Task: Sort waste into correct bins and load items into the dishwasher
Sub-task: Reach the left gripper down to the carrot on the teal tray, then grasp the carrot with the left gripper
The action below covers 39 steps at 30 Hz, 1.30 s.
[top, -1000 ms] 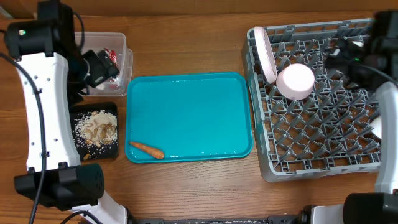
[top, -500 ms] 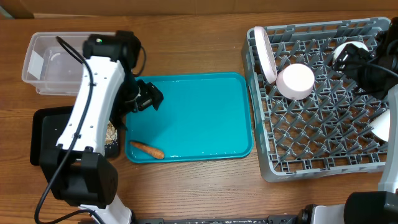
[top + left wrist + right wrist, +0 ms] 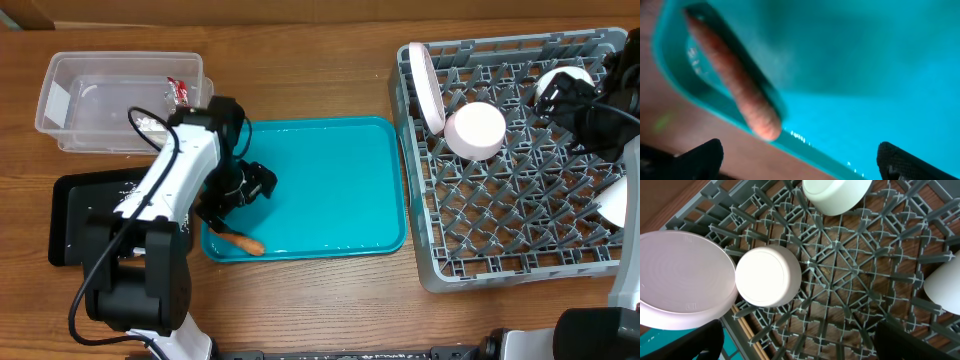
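Observation:
The orange carrot (image 3: 237,240) lies at the front left of the teal tray (image 3: 330,190). My left gripper (image 3: 252,186) hovers just above it, open and empty. In the left wrist view the carrot (image 3: 735,75) lies ahead of the open fingers (image 3: 800,165). The clear tub (image 3: 90,105) holds the red wrapper (image 3: 180,90) and the white tissue (image 3: 150,122). The black tray (image 3: 72,215) is partly hidden by my left arm. The grey rack (image 3: 510,200) holds the plate (image 3: 427,88) and two bowls (image 3: 475,130) (image 3: 558,80). My right gripper (image 3: 585,108) is open above it.
In the right wrist view the open fingers (image 3: 800,350) hang over the rack grid (image 3: 850,270), with the plate (image 3: 680,275), the bowls (image 3: 767,275) (image 3: 835,195) and the chopsticks (image 3: 742,327) by the rack edge. Another white rounded thing (image 3: 612,205) sits at the rack's right side.
My left gripper left the clear tub, where the red wrapper now lies, and moved down over the teal tray's left side to the carrot. The right gripper shifted slightly over the rack.

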Motion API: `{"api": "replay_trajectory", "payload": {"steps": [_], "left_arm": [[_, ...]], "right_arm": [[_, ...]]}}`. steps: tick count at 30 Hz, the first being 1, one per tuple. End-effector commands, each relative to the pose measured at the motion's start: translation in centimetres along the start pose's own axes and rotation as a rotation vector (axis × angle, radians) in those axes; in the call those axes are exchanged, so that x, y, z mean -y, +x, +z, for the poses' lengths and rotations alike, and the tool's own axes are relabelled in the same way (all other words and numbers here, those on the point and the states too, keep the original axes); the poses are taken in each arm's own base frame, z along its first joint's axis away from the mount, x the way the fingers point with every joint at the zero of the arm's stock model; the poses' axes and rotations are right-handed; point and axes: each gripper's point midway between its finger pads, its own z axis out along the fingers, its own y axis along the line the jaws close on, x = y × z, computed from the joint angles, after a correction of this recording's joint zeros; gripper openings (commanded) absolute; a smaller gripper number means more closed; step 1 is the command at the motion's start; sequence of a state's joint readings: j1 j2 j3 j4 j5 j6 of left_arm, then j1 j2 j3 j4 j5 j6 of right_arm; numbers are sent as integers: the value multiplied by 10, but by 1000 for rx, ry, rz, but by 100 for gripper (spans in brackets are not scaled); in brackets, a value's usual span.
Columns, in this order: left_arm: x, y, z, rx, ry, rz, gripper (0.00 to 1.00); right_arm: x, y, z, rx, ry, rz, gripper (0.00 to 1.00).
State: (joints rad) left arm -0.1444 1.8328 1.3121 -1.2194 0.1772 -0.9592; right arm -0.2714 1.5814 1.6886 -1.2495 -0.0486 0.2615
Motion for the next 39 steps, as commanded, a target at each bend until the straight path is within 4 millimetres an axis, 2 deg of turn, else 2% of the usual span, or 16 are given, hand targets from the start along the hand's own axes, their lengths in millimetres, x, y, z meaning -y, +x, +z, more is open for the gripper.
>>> {"api": "replay_trajectory", "payload": {"steps": [1,10,15,21,24,29,36,39], "left_arm": [[-5,9,18,-39,1,9,100],[-25,15,46,-61,-46,-6,100],[-12,2,59,-1,22,14,100],[-9,-2,62,14,42,19,97],[-11,-2,63,20,33,18,90],[-12,-5,62,36,23,29,69],[-14,-8,62,50,14,36,58],[-14,-8,62,50,13,36,46]], "right_arm": [[-3,-2,-4,14,-12,-7,98],[-3,-2,-4,11,-12,-7,98],[-3,-2,-4,11,-12,-7,98],[-2,-1,-4,9,-11,-6,98],[-2,-1,-4,7,-10,-6,98],[-2,-1,-4,8,-10,-6,98],[-2,-1,-4,7,-10,-6,98],[-2,-1,-4,7,-10,-6,98]]}}
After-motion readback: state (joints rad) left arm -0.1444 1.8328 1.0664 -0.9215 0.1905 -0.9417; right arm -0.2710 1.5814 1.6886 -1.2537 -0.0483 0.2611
